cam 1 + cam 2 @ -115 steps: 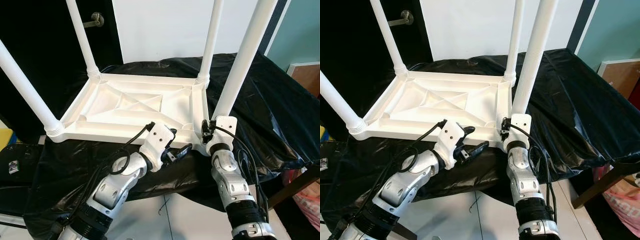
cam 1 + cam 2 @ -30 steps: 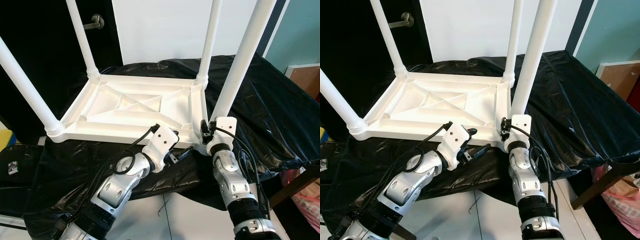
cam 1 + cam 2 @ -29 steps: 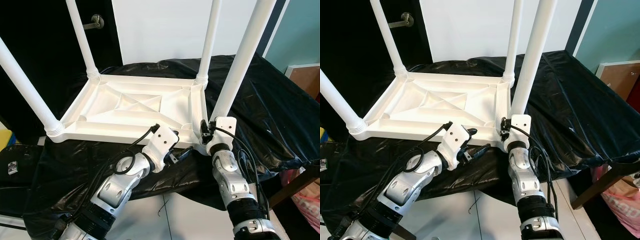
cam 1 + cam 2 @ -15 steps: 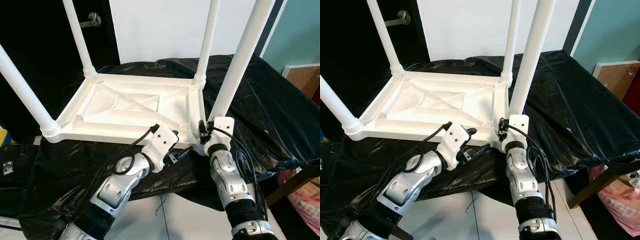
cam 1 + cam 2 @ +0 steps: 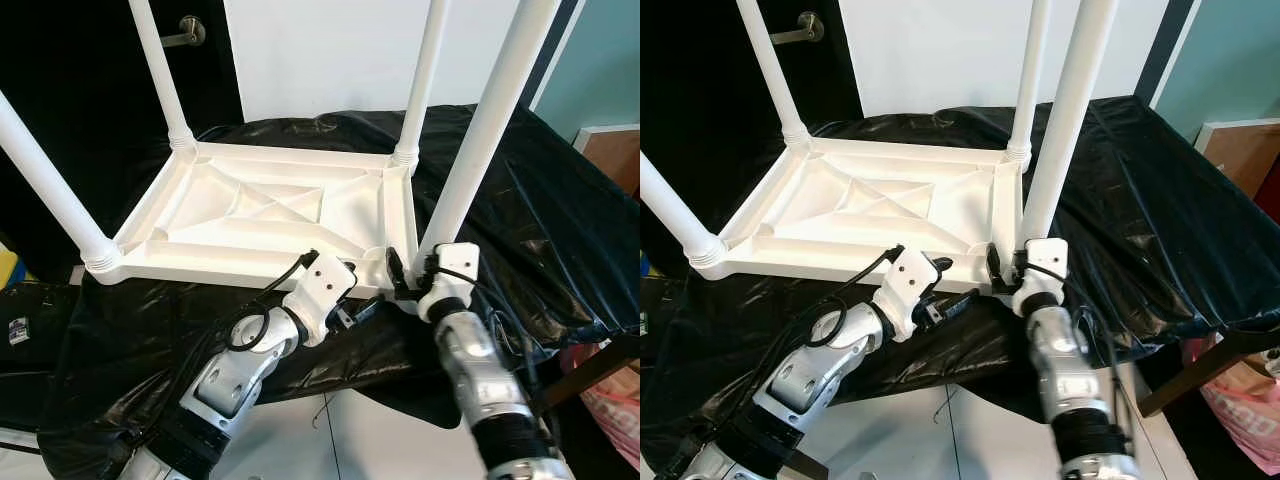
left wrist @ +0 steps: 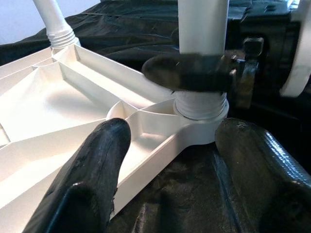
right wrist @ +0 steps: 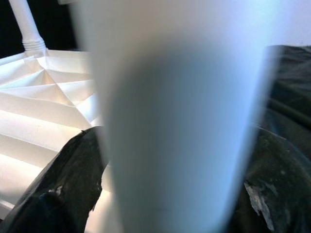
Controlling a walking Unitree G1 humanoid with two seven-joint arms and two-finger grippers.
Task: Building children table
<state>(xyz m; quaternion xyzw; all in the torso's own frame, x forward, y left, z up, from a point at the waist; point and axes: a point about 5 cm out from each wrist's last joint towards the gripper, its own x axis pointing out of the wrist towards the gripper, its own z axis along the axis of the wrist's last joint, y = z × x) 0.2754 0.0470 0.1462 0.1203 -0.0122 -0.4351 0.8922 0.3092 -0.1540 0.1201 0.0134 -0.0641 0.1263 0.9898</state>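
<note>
Presently: white tabletop (image 5: 270,215) lying inverted on black sheeting (image 5: 520,230), right gripper (image 5: 402,277) open round the near-right leg (image 5: 470,150), evidently to twist it home; left gripper (image 5: 362,305) open beside the corner.

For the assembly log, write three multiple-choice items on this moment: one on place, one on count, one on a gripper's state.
1. Where does the upside-down white table rest?
A. on a black sheet
B. on a wooden floor
C. on a yellow mat

2. How many white legs stand up from the table?
A. two
B. three
C. four

3. How is the right gripper?
A. hanging idle at the robot's side
B. open around the near right leg, at its base
C. holding a screwdriver

Answers: 1 A, the black sheet lies under and around it. 2 C, one leg rises from each corner. 3 B, the right wrist view shows the leg between both fingers.
</note>
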